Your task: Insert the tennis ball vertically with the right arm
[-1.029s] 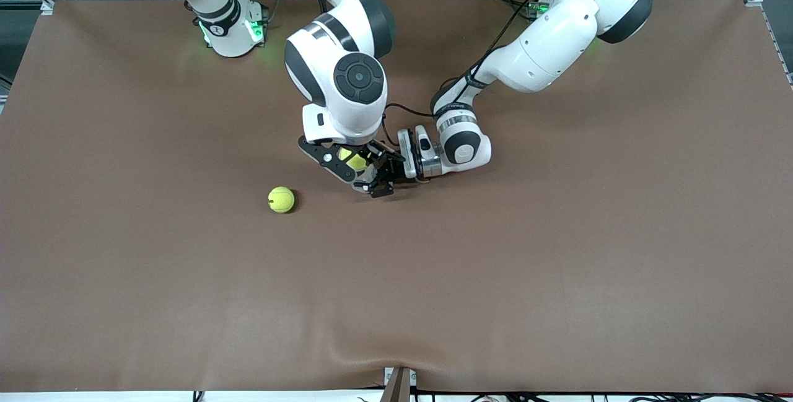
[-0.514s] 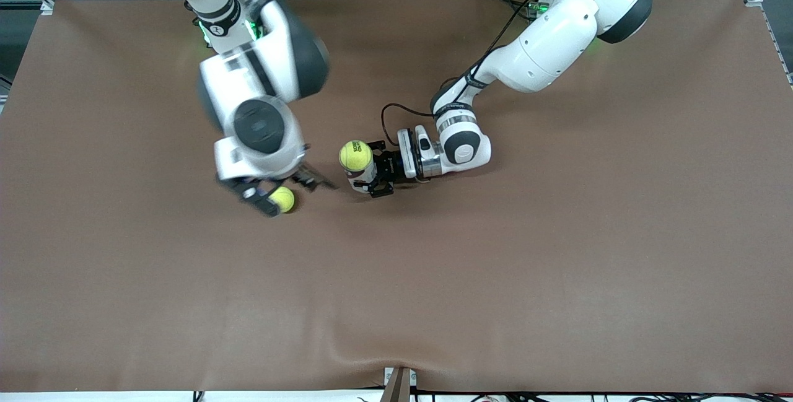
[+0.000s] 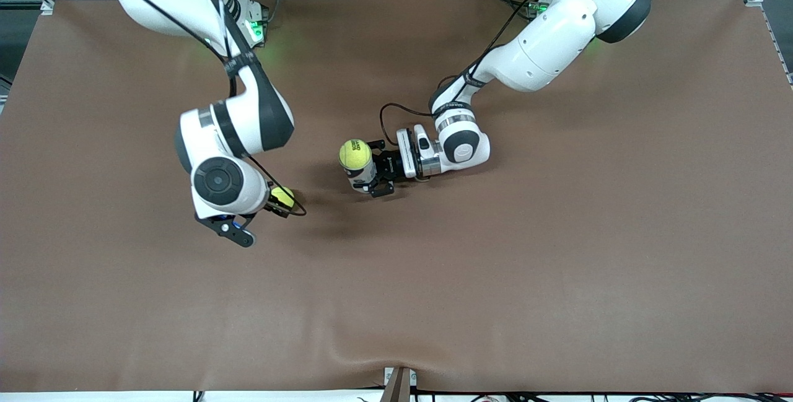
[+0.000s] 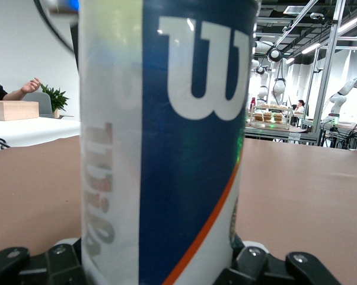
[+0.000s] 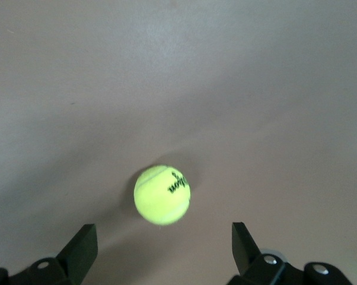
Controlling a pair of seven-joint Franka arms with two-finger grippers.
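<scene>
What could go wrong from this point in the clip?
1. The loose tennis ball lies free on the table below the open fingers of the right gripper; a slightly off-centre closing might nudge it into rolling away.
2. A ball already sits at the mouth of the can held upright by the left gripper. If it is not fully seated, the next ball may not go in.

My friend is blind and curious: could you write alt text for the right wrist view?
A yellow tennis ball lies on a brown table, seen from above between the spread fingers of the right gripper, which hangs over it without touching.
</scene>
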